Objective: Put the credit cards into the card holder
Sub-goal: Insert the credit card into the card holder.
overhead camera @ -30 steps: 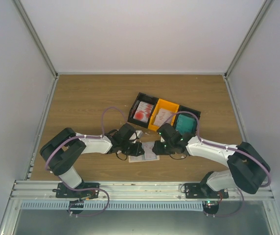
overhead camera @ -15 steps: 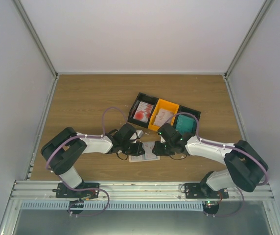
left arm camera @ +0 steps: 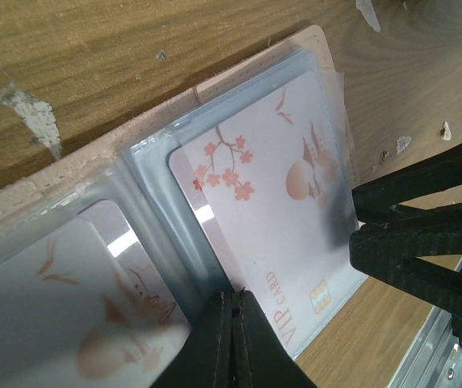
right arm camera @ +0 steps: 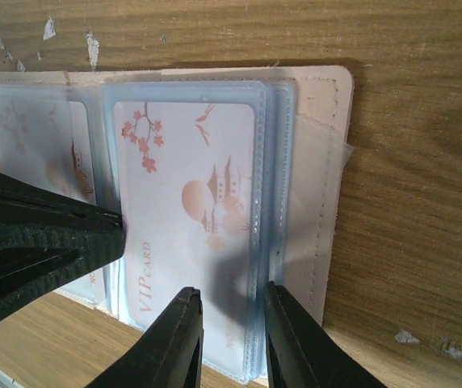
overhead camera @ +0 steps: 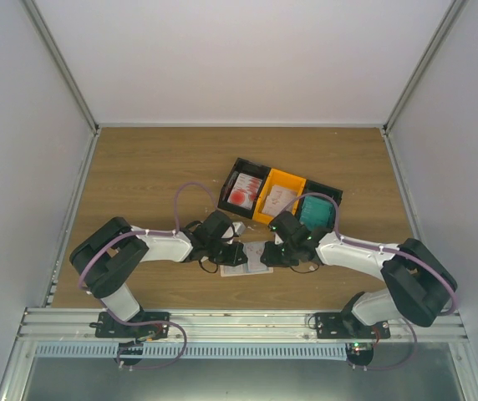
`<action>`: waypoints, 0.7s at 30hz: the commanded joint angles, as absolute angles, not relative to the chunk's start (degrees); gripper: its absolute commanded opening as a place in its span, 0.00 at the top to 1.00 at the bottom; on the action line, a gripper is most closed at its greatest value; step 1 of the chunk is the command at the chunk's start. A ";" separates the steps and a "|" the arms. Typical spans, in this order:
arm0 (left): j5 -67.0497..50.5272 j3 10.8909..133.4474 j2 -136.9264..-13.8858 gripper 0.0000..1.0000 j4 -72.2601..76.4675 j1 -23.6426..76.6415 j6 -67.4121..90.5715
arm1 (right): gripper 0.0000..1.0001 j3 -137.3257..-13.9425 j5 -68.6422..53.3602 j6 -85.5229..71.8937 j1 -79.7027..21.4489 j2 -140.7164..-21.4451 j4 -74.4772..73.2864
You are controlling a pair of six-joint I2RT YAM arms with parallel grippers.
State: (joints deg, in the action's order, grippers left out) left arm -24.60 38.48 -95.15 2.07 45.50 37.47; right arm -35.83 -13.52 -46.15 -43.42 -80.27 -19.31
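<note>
Item: card holder (overhead camera: 251,267), beige-tan with stitched edges, lying open like a book on the wooden table (overhead camera: 139,184), near its front edge and between the two arms. Fitted with clear bluish plastic sleeves (right arm camera: 267,162). The uppermost sleeve holds a pale card (right arm camera: 191,202) lettered "VIP CARD" (right arm camera: 154,279) in orange along one long side; it is printed with cherry blossom, a pagoda, a round orange sun and birds, and has a small gold chip near one corner. A second card (left arm camera: 45,323) with a similar print sits in a sleeve on the other leaf.

Left gripper (left arm camera: 231,295): fingers pressed fully together at the fold of the sleeves; whether a sleeve is pinched between them cannot be told. Right gripper (right arm camera: 231,289): fingers a narrow gap apart over the near edge of the top sleeve, nothing clamped.

Nearby: just behind the holder, a row of three bins: a black bin (overhead camera: 232,171) with white, red-marked cards (overhead camera: 241,196), an orange bin (overhead camera: 293,178) with pale cards (overhead camera: 282,199), and a second black bin (overhead camera: 337,194) with teal cards (overhead camera: 314,213). Small white scraps (left arm camera: 33,121) dot the wood beside the holder.
</note>
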 commanded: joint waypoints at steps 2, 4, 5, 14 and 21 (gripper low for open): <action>-16.63 36.51 -100.24 1.00 -2.86 46.14 37.07 | 0.77 -35.74 -12.53 -46.71 -43.07 -81.36 -19.78; -16.69 36.53 -100.20 1.00 -2.81 46.14 37.08 | 0.77 -35.73 -12.85 -46.58 -43.03 -81.59 -19.46; -16.68 36.55 -100.16 1.00 -2.81 46.14 37.02 | 0.77 -35.81 -13.08 -46.58 -43.06 -81.63 -19.35; -17.04 36.46 -100.25 1.00 -2.36 46.14 37.08 | 0.80 -35.66 -16.47 -46.75 -42.98 -79.95 -16.92; -17.07 36.35 -100.41 1.00 -2.16 46.14 37.09 | 0.81 -36.13 -15.72 -46.77 -42.97 -78.86 -18.19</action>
State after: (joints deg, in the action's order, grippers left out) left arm -24.73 38.48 -95.26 2.17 45.50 37.47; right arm -35.83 -15.55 -46.19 -43.35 -80.14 -18.39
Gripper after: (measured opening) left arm 0.022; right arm 0.189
